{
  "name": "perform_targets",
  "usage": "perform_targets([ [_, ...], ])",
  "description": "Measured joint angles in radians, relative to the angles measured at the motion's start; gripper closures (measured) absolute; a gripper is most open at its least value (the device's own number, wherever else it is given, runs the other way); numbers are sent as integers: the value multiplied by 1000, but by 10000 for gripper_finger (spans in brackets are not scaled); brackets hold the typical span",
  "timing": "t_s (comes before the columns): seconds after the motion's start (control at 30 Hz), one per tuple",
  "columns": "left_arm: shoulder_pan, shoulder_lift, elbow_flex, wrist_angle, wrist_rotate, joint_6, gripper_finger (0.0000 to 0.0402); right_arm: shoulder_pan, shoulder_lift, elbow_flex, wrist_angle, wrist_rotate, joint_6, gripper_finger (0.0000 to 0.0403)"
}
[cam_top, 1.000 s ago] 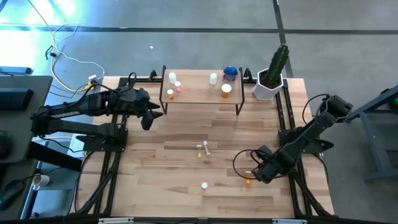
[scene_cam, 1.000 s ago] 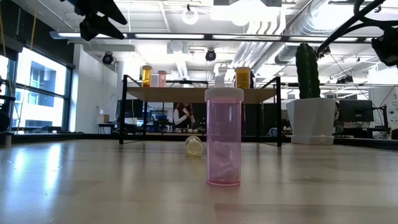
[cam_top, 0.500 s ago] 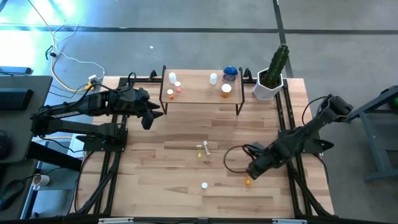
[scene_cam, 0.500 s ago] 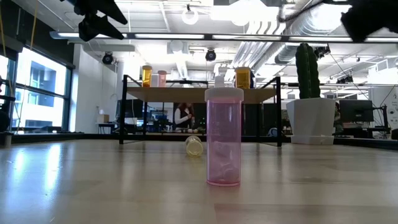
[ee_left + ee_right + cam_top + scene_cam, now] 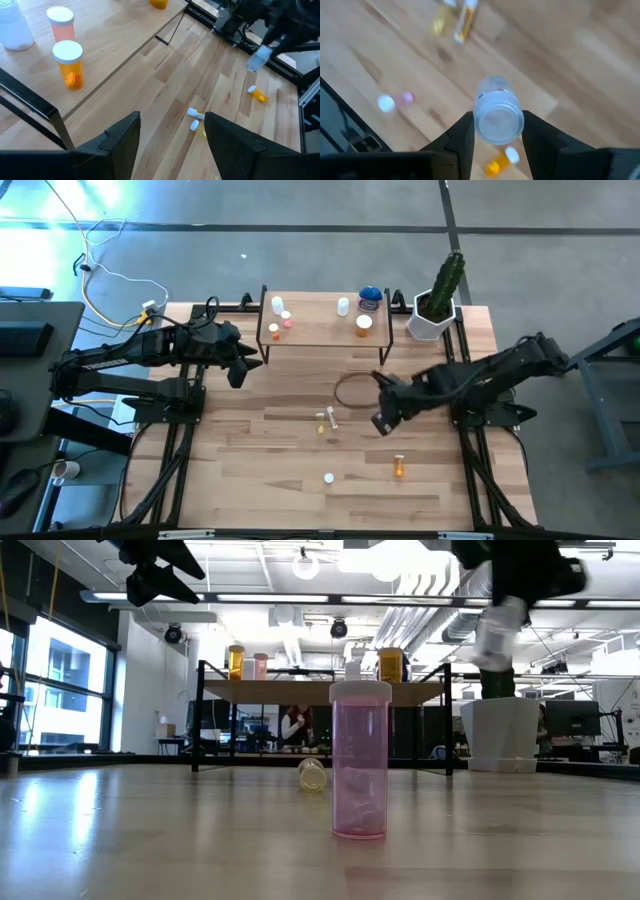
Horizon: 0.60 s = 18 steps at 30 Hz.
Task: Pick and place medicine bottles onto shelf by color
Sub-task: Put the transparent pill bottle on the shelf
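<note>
The low light-wood shelf [image 5: 325, 335] stands at the table's far side and carries several bottles: white [image 5: 277, 305], orange [image 5: 363, 325], pinkish [image 5: 287, 322], and a blue jar [image 5: 370, 297]. My right gripper [image 5: 383, 420] hovers over the table's middle, shut on a clear bottle [image 5: 498, 115] that also shows in the low view [image 5: 497, 635]. An orange bottle [image 5: 399, 468] lies on its side on the table. A pink bottle [image 5: 360, 765] stands upright near the front. Two small bottles [image 5: 325, 420] lie mid-table. My left gripper [image 5: 172, 145] is open, raised beside the shelf's left end. My right gripper pinches the clear bottle between its two fingers [image 5: 465, 135], at the round end [image 5: 482, 122] that faces the wrist camera. The bottle is lifted clear of the table and hangs below the gripper, slightly tilted [image 5: 497, 635].
A white pot with a green cactus [image 5: 435, 315] stands right of the shelf at the table's far right corner. Black rails [image 5: 465, 380] run along the table's left and right sides. Bare wood lies between the shelf and the lying bottles.
My right gripper has risen from the table's near right, beside the lying orange bottle, and swung toward the table's middle and far edge. The clear bottle now hangs from it in the low view. The orange bottle has stayed where it lay.
</note>
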Motion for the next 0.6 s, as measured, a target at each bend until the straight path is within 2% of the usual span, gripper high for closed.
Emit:
perform_targets([
  [0.47,0,0,0,0,1,29,190,-238,0,205,-24,104,-206,279],
  [0.6,0,0,0,0,1,52,190,-294,0,251,-33,107,-261,279],
])
